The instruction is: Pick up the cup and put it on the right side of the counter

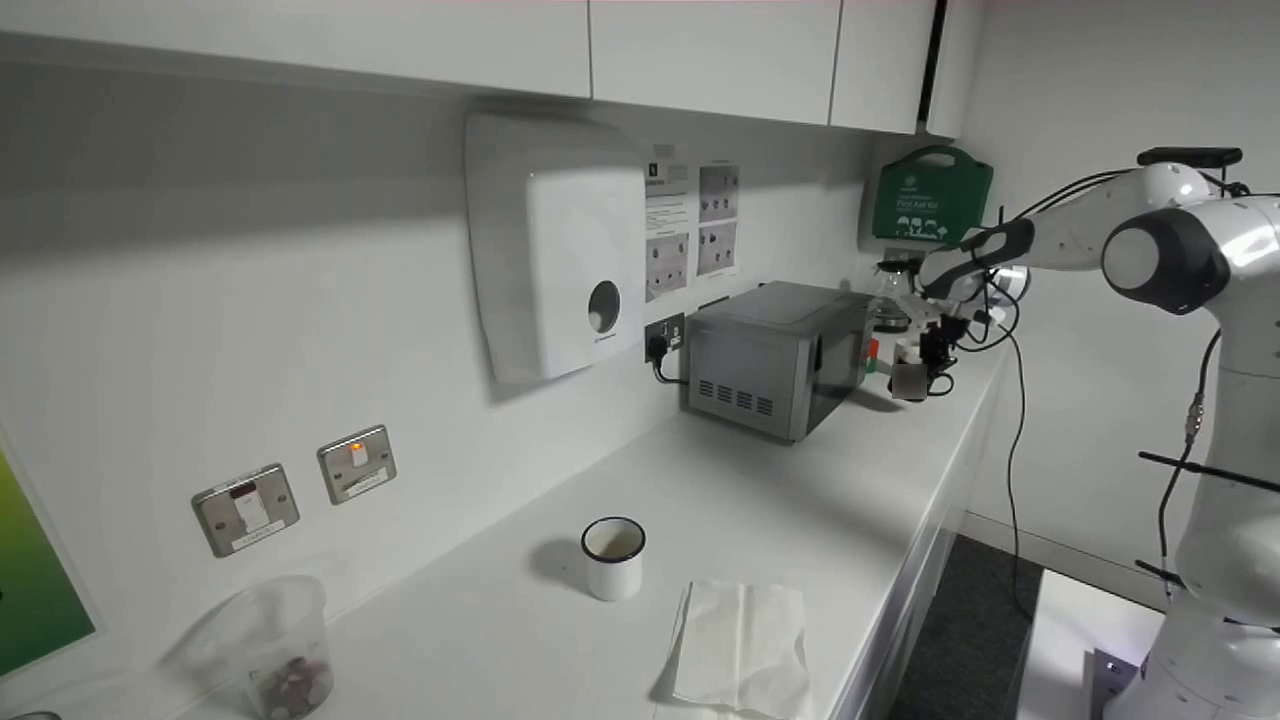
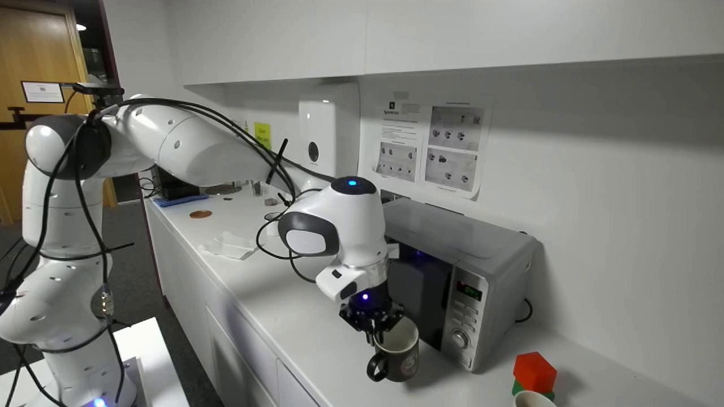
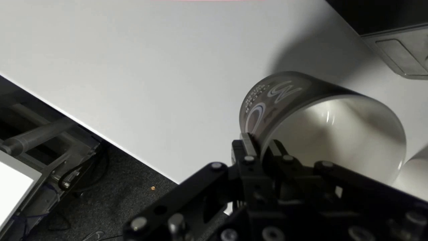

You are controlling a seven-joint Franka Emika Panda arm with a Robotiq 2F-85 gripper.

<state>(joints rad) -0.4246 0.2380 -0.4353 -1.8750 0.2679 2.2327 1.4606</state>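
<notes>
My gripper (image 3: 261, 146) was pinched tight on the rim of the dark mug (image 2: 404, 362), one finger inside, one outside, parted only by the mug's wall. The mug sat about upright at the microwave's (image 2: 461, 271) front side, above or on the counter (image 2: 305, 316); whether its base touched, I could not tell. Handle pointed toward the counter's front edge. Wrist view showed lettering on its side and a pale inside. Near it in an exterior view: a red block (image 2: 534, 373) on a green block (image 2: 516, 388), with a pale cup (image 2: 531, 399) close by, only its top visible. Well apart, a white cup (image 1: 613, 578) with dark rim stood near folded paper (image 1: 745, 640); beyond, a clear tub (image 1: 285, 630), contents unclear
</notes>
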